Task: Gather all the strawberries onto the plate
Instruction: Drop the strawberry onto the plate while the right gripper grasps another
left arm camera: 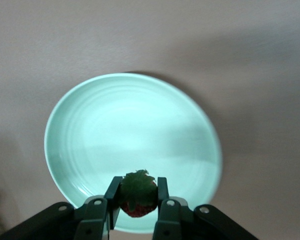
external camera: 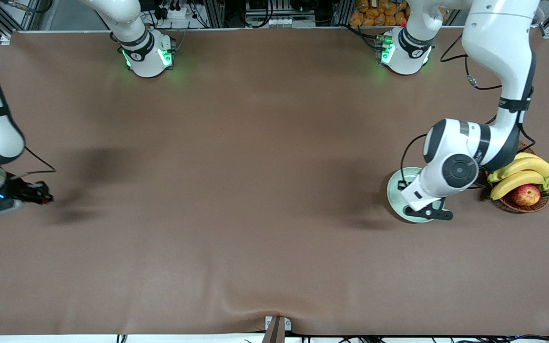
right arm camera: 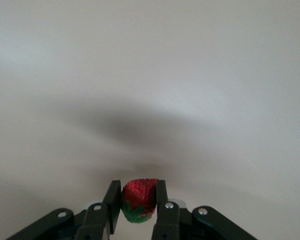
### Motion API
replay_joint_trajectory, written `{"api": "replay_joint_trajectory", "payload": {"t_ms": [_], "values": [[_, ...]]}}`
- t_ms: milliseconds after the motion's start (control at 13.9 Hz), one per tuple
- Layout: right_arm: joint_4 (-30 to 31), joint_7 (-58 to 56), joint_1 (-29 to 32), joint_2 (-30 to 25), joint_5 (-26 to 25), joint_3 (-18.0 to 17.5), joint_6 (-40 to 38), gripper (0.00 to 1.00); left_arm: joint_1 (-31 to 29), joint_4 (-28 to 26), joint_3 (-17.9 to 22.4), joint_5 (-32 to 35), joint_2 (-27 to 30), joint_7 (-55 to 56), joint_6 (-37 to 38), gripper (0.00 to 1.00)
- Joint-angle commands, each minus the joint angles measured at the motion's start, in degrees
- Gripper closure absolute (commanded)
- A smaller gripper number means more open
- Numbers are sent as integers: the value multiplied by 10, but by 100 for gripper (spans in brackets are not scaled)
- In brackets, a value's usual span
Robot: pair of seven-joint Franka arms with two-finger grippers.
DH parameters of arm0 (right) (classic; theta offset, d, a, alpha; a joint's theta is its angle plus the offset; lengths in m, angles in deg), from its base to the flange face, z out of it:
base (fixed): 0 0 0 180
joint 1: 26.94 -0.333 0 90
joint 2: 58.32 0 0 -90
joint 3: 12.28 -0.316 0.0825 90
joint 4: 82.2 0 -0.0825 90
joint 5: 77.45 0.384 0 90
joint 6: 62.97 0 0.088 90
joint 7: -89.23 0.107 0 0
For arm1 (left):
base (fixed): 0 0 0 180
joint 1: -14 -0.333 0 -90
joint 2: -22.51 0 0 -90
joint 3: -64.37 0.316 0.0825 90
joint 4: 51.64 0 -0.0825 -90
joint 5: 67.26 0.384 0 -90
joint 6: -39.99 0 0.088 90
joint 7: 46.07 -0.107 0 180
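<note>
Front: plate [external camera: 395, 196] bare | basket [external camera: 539, 204]: bananas [external camera: 522, 171], apple [external camera: 526, 195] | both end effectors clamp strawberries

Brown-covered table [external camera: 255, 190] with mint plate [external camera: 393, 190] beside wicker fruit basket [external camera: 527, 206] on it

Open tabletop [external camera: 255, 190] between both arms. Near the plate [external camera: 393, 190]: fruit basket [external camera: 541, 202] just beside; left arm's wrist over it.
</note>
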Motion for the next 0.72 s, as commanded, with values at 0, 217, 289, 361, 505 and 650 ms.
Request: {"api": "replay_joint_trajectory", "payload": {"t_ms": [0, 217, 289, 361, 505, 650], "values": [[-21, -6, -89, -8, -15, -22, -12, 100, -21, -40, -9, 15, 14, -15, -38, 80], [-66, 3, -223, 5, -14, -21, -11, 100, -22, -37, -9, 10, 9, -7, -39, 0], [-76, 13, -265, 15, -16, -20, -8, 100, -22, -36, -9, 7, 11, -4, -38, 0], [-87, 21, -301, 26, -17, -19, -7, 100, -21, -32, -9, 3, 15, -1, -33, 0], [-121, 21, -370, 47, -18, -18, -5, 100, -15, -28, -16, -10, 26, 43, -27, 0], [-143, 20, -426, 69, -43, -18, 4, 100, -14, -10, -54, -25, 24, 143, -7, 0]]}}
